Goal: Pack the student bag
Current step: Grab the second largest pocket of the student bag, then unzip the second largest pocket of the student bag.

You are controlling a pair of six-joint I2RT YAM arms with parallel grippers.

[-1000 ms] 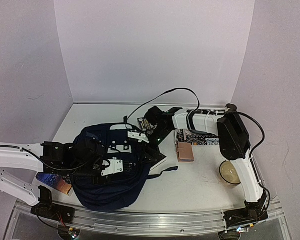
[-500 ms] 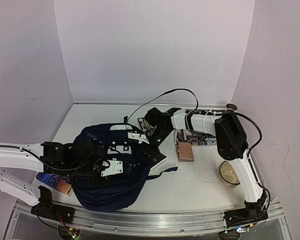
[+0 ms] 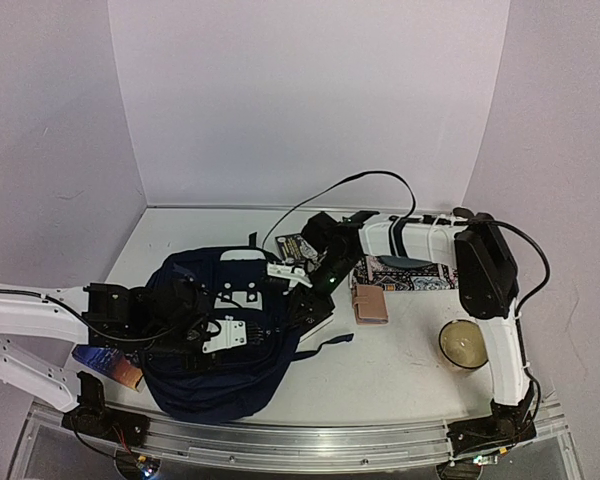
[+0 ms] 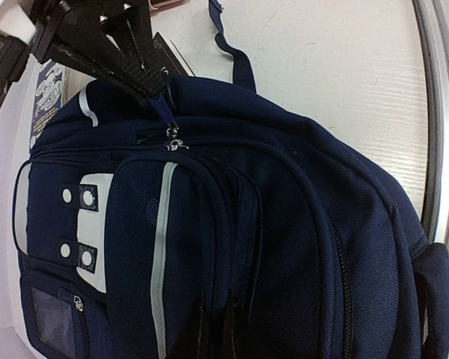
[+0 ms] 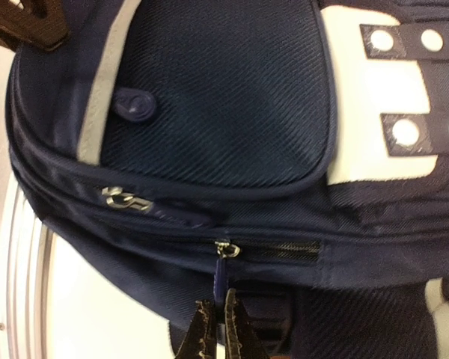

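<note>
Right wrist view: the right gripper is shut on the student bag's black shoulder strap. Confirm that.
Not the strap. The right wrist view shows the right gripper shut on the navy zipper pull hanging from a zipper of the student bag. The rest stands: the gripper is shut, and it is on the bag.

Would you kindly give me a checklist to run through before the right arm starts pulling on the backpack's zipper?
1. Right hand shut on the zipper pull: ok.
2. Left hand pinching the student bag to brace it: ok.
3. Pull tab sitting straight between the right fingers, not twisted: cannot tell.
4. Brown wallet lying apart from the bag, out of the right arm's way: ok.
5. Compartment open enough for packing: not ok, no gap shows yet.
</note>
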